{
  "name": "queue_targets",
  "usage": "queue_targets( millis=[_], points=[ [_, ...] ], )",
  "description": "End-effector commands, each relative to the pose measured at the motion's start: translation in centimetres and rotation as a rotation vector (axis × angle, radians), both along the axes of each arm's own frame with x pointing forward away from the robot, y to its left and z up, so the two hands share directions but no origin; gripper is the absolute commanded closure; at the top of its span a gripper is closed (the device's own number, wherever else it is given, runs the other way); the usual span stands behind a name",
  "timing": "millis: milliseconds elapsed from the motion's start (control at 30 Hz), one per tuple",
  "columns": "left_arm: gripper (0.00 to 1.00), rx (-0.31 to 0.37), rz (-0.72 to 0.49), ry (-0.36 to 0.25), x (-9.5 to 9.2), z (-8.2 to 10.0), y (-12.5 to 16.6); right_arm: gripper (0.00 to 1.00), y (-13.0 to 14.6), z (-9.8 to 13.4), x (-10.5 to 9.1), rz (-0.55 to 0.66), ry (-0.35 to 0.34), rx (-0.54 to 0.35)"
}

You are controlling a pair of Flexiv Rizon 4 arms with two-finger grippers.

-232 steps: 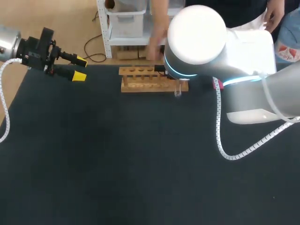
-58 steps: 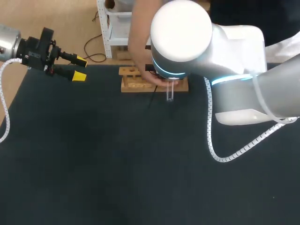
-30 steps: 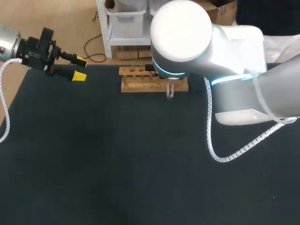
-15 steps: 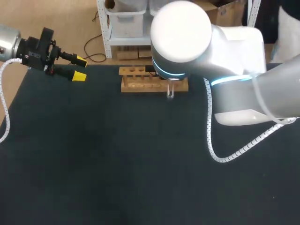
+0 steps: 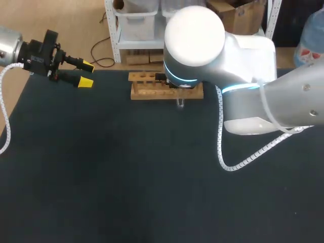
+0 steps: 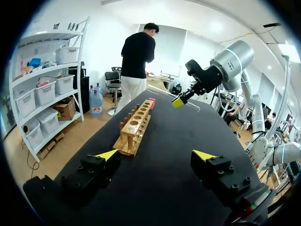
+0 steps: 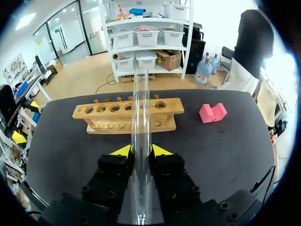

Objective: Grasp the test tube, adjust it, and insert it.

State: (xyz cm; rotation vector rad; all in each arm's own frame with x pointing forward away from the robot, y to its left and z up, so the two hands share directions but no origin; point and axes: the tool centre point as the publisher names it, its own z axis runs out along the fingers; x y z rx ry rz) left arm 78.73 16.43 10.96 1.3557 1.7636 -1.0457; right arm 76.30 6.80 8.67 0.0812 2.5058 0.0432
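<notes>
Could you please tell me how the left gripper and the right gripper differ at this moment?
The left gripper is open and empty, while the right gripper is shut on the test tube. The left gripper sits near the table's far left corner, well away from the wooden rack, while the right gripper is close to the rack and faces it. Both have two yellow-tipped fingers.

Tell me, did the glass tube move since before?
Yes. The tube, held in the right gripper, slid sideways along the wooden rack, from near its right end toward its middle.
</notes>
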Motion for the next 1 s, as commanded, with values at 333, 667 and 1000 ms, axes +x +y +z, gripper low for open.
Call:
queue_targets(
  millis=[333, 667, 1000],
  points=[
    [0.00, -0.001, -0.002, -0.002, 0.0, -0.1, 0.1, 1.00, 0.9, -2.3, 1.8, 0.000, 0.055, 0.000],
    [0.00, -0.001, -0.002, -0.002, 0.0, -0.1, 0.1, 1.00, 0.7, -3.6, 3.0, -0.012, 0.082, 0.001],
    [0.00, -0.001, -0.002, -0.002, 0.0, -0.1, 0.1, 1.00, 0.8, -4.5, 3.4, -0.021, 0.109, 0.008]
  ],
)
